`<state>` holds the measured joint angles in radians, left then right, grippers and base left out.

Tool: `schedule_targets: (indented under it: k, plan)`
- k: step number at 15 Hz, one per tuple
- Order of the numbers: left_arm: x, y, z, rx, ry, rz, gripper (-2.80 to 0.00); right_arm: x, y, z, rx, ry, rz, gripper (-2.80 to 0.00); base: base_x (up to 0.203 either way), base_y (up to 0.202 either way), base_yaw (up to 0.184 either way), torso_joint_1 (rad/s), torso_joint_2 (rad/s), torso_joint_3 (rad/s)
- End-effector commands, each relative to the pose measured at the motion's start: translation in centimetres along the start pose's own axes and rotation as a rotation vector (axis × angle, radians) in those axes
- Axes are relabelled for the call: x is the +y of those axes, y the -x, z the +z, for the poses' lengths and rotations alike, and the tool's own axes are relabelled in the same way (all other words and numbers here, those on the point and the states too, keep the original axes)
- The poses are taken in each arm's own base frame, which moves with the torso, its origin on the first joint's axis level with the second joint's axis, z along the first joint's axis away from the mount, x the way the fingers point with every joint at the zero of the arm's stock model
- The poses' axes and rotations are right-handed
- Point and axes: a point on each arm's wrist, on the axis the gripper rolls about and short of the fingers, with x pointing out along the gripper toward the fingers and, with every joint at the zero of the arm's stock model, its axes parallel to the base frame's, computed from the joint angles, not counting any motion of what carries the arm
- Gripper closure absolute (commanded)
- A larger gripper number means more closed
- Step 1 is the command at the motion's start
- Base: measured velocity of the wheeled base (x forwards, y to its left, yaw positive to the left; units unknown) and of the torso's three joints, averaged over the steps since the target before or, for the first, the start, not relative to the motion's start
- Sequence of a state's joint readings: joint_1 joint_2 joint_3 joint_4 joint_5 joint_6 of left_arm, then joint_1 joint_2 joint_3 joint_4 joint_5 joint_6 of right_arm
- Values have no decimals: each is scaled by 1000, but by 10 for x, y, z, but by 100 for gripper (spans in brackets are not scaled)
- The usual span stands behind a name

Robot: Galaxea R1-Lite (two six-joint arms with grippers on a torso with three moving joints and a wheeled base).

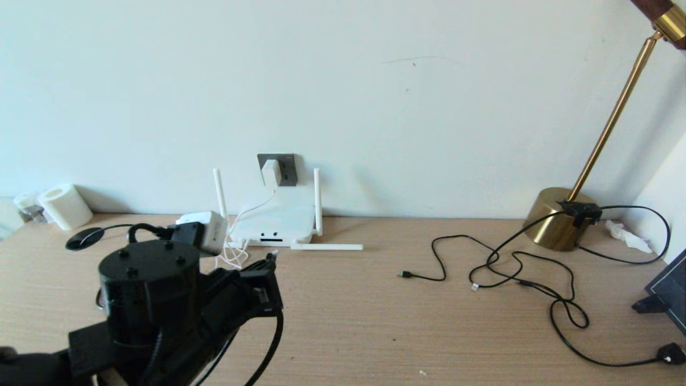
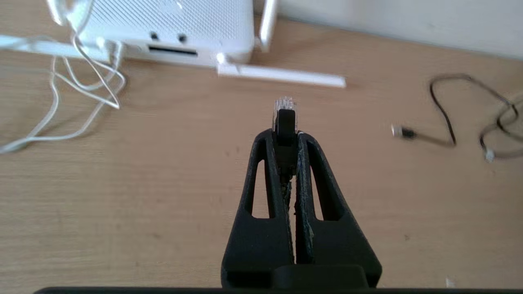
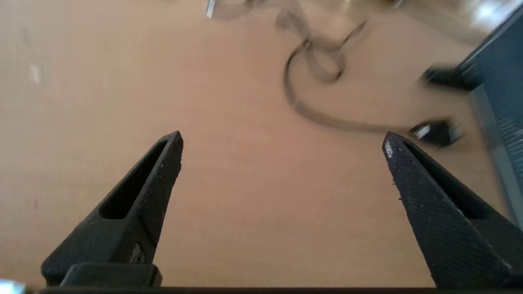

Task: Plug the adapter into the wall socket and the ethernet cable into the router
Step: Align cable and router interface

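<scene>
The white router (image 1: 276, 220) lies flat against the wall, two antennas upright and two lying on the table (image 1: 327, 246). Above it the white adapter (image 1: 271, 172) sits in the dark grey wall socket (image 1: 286, 167), its thin white cord hanging down to the router. My left gripper (image 1: 269, 261) is shut on the ethernet cable's plug (image 2: 284, 116). The plug's clear tip points at the router's front ports (image 2: 172, 51), a short gap away. The black cable (image 1: 270, 343) loops down from the gripper. My right gripper (image 3: 282, 143) hangs open over bare table, out of the head view.
A white box (image 1: 209, 229) and tangled white cord (image 1: 233, 257) lie left of the router. Thin black cables (image 1: 514, 268) sprawl at the right near a brass lamp base (image 1: 557, 217). A dark frame (image 1: 670, 289) stands at the right edge and a paper roll (image 1: 64, 206) at the far left.
</scene>
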<state>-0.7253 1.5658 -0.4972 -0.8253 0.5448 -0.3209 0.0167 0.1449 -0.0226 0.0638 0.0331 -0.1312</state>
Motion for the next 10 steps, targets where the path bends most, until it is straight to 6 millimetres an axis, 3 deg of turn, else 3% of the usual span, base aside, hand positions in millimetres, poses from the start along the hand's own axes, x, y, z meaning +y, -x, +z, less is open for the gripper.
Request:
schedule_targets:
  k: [1,6,10]
  plan:
    - [-3,-7,1,-8,6,17,0,1,10,-4,-132,-5,-30,-280,0,0,0,0,0,0]
    - [0,-16,-16,15,32,115,0,1,10,-3,-154,-97,-58,-280,0,0,0,0,0,0]
    - [15,-29,-23,42,-5,199,0,1,10,-3,-154,-98,-59,-280,0,0,0,0,0,0]
